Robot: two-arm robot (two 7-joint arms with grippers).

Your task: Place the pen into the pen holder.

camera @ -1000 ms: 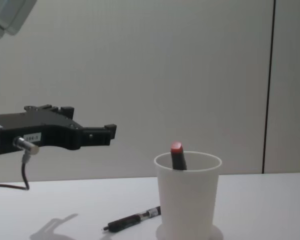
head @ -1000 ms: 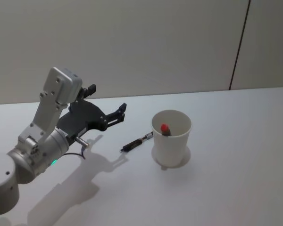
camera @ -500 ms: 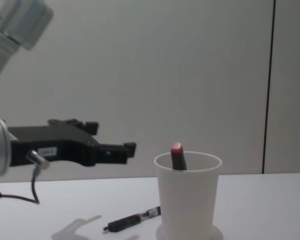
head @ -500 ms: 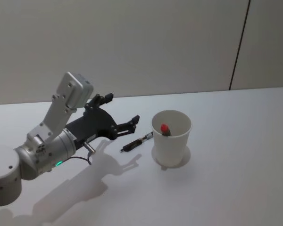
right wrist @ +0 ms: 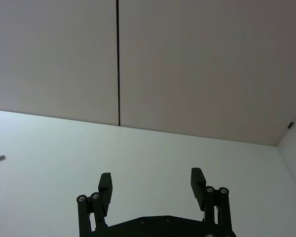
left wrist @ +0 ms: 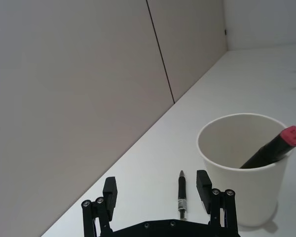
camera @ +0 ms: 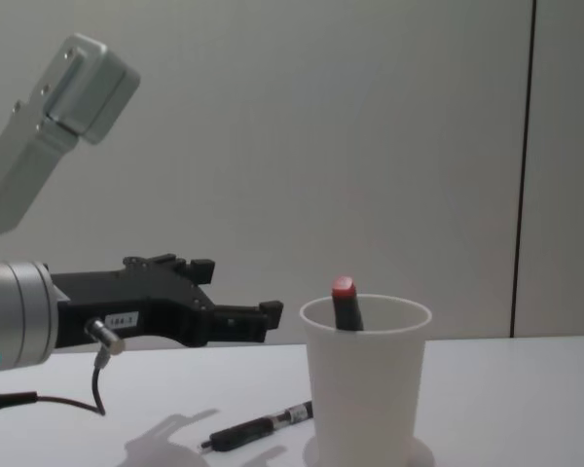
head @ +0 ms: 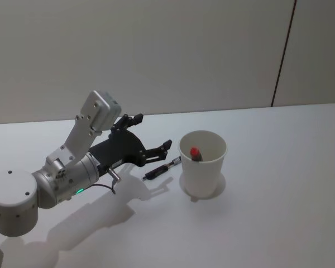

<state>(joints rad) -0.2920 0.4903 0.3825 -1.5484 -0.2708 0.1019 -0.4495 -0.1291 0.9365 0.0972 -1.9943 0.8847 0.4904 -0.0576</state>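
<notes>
Black pen (head: 162, 168) lies just ahead of the spread, empty left hand (head: 153, 132) — beside the paper cup (head: 204, 176) — right hand (right wrist: 152, 181) spread too.

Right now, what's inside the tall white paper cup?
A dark marker with a red cap leans inside the white paper cup, cap just above the rim. Its lower end and the cup's floor are hidden by the wall. The black pen lies outside it.

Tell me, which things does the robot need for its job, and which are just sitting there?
Needed: the black pen lying on the table; the white cup; the open left claw, near the pen.
Just there: the red-capped marker already standing in the cup; the open right claw, idle over the table.
</notes>
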